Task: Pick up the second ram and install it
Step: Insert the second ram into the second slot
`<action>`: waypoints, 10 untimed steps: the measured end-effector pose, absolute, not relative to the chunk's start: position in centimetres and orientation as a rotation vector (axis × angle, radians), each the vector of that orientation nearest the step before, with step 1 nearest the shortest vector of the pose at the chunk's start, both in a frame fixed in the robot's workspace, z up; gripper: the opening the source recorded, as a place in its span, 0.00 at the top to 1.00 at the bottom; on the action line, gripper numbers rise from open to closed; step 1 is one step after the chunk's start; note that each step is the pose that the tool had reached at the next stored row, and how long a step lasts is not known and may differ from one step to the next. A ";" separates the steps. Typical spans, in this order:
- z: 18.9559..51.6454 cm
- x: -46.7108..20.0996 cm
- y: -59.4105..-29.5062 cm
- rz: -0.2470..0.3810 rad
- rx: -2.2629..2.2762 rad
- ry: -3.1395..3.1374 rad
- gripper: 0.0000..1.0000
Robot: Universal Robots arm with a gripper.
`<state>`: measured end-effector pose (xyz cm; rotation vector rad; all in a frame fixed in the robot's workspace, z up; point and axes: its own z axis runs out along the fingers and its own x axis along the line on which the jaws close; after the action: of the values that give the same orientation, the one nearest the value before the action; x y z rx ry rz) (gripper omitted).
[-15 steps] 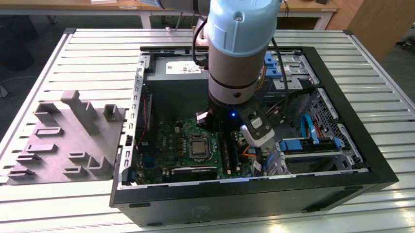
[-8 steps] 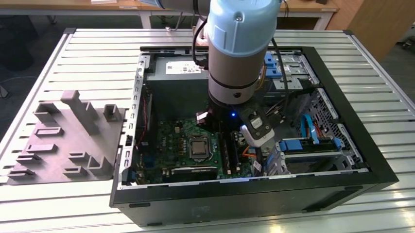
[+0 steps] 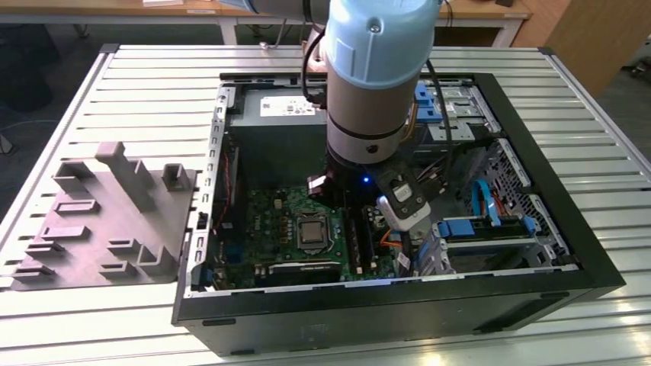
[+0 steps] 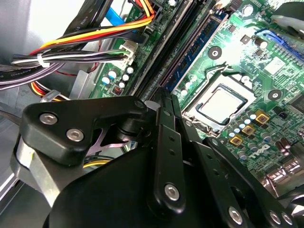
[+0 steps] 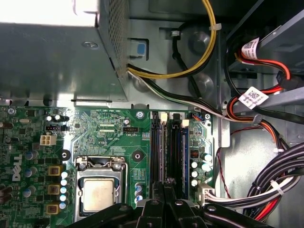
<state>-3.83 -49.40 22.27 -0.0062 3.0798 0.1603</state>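
Second ram cannot be singled out with certainty. A slim blue-green strip (image 5: 183, 147) stands edge-up among the memory slots (image 5: 159, 147) of the green motherboard (image 3: 290, 221). It looks like a seated stick, but whether it is the second one or the first cannot be told. The gripper (image 5: 165, 192) hangs low inside the open computer case (image 3: 529, 301), directly over the slots just beside that strip, and its tip lines up with their length in both wrist views. Its own black linkage masks the tip, so I cannot tell whether the closed fingers are empty or clamped on a stick. In the exterior view the arm comes down on the exterior view's right of the processor socket (image 3: 308, 229). A grey fixture tray (image 3: 102, 221) lies on the table just beside the case, at the exterior view's left. A bundle of black, white and red cables (image 5: 270, 190) runs near the slots on the side away from the socket. Judging from this, the work is at the seating stage. To do it well, the stick should stay parallel to its slot and upright, not tilted. Pressure should go straight down and evenly along its length. The tool should stay clear of the neighbouring strip and the cables.
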 end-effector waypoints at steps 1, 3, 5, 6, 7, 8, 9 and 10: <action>22.3 -3.8 -49.4 0.160 -0.006 3.080 0.88; 22.3 -3.8 -49.4 0.160 -0.006 3.080 0.88; 22.3 -3.8 -49.4 0.160 -0.004 3.080 0.88; 22.3 -3.8 -49.4 0.160 -0.003 3.080 0.88; 22.3 -3.8 -49.4 0.160 0.001 3.080 0.88; 22.3 -3.8 -49.4 0.159 0.005 3.080 0.88; 22.3 -3.8 -49.4 0.159 0.009 3.079 0.88; 22.3 -3.8 -49.4 0.159 0.013 3.079 0.88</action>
<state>-3.79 -49.41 22.27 0.0128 3.0793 0.1594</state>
